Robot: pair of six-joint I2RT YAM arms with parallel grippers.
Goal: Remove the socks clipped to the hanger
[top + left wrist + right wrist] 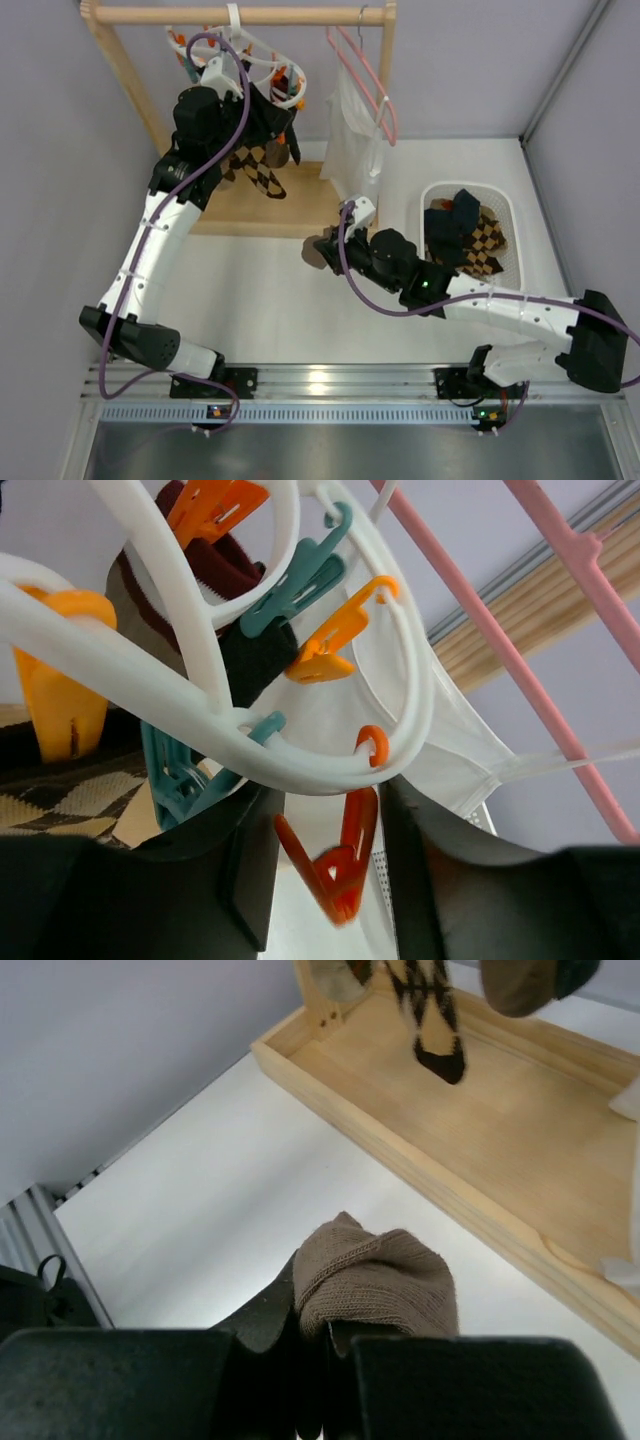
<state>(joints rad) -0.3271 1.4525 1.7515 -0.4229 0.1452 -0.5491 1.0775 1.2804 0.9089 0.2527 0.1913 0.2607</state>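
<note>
In the top view the hanger (262,45) is seen at 11 o'clock, hooked on the wooden rail (240,15), and an argyle sock (262,172) hangs clipped under it. The left gripper (330,815) is raised to the ring. In the left wrist view a red-orange clothespin (335,875) is found between its jaws, at 6 o'clock. The jaws stand partly apart, one on each side of the pin. Whether the pin is already pressed cannot be told, and whether it bites any sock is hidden.

The right gripper (318,1335) is clamped together on a grey-brown sock (375,1270) and is held well above the middle of the table. The basket (465,184), with socks in it, lies at 3 o'clock.

For the step in hand, it is judged that the squeeze should be put on the tail ends of the pin, not on its mouth, so that the mouth is opened. The ring can probably swing, so the pressure should be added slowly and the wrist kept steady. The pink wire hanger (520,670) and the white garment (420,730) are just beside and should not be caught.
</note>
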